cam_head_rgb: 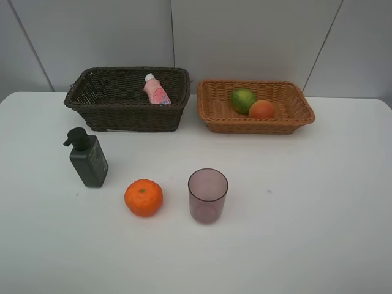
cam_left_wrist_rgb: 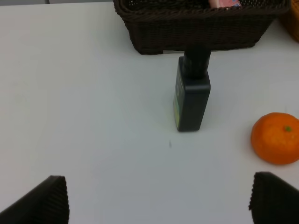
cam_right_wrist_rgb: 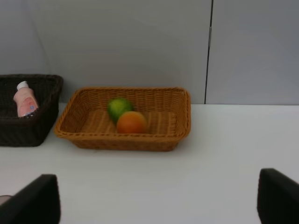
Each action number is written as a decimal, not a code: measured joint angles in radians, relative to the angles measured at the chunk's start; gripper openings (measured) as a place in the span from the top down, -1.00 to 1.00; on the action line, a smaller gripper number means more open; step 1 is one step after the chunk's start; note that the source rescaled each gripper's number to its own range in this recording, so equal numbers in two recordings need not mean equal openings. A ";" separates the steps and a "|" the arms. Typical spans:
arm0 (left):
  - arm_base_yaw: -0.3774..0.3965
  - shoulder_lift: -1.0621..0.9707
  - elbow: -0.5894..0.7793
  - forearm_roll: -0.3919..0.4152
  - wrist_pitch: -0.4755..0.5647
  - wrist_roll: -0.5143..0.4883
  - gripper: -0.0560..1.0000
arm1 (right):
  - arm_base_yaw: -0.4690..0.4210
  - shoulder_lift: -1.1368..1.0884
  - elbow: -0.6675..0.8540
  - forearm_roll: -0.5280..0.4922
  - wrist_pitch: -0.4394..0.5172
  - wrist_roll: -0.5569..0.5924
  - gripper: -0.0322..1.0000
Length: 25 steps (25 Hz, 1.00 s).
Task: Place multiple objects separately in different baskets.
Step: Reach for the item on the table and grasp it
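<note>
Midpoint: pink bottle (cam_head_rgb: 156, 90), peach (cam_head_rgb: 261, 109), green fruit (cam_head_rgb: 243, 100) basketed; pump bottle (cam_head_rgb: 89, 160), mandarin (cam_head_rgb: 143, 197), cup (cam_head_rgb: 207, 196) to go; my L hand (cam_left_wrist_rgb: 161, 200), R hand (cam_right_wrist_rgb: 156, 200) open.

Pump bottle (cam_left_wrist_rgb: 191, 100) upright just by dark basket (cam_left_wrist_rgb: 201, 35), mandarin (cam_left_wrist_rgb: 276, 138) nr it; L tool (cam_left_wrist_rgb: 161, 198) spread wide, empty.

Left gripper (cam_left_wrist_rgb: 159, 201): two matte black fingers (cam_left_wrist_rgb: 39, 203), wedge-shaped, with fine ribbing along the edges. Right gripper (cam_right_wrist_rgb: 159, 199): same black fingers (cam_right_wrist_rgb: 32, 201), blocky with rounded corners, surface too blurred to read texture. Only fingertips in view.
</note>
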 joint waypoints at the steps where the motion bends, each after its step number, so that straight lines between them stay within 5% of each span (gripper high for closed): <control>1: 0.000 0.000 0.000 0.000 0.000 0.000 -1.00 | 0.005 0.000 0.029 0.000 -0.002 -0.008 -0.60; 15: 0.000 0.000 0.000 0.000 0.000 0.000 -1.00 | 0.046 0.000 0.172 0.002 -0.020 -0.041 -0.60; 25: 0.000 0.000 0.000 0.000 0.000 0.000 -1.00 | -0.109 0.000 0.172 0.002 -0.020 -0.040 -0.60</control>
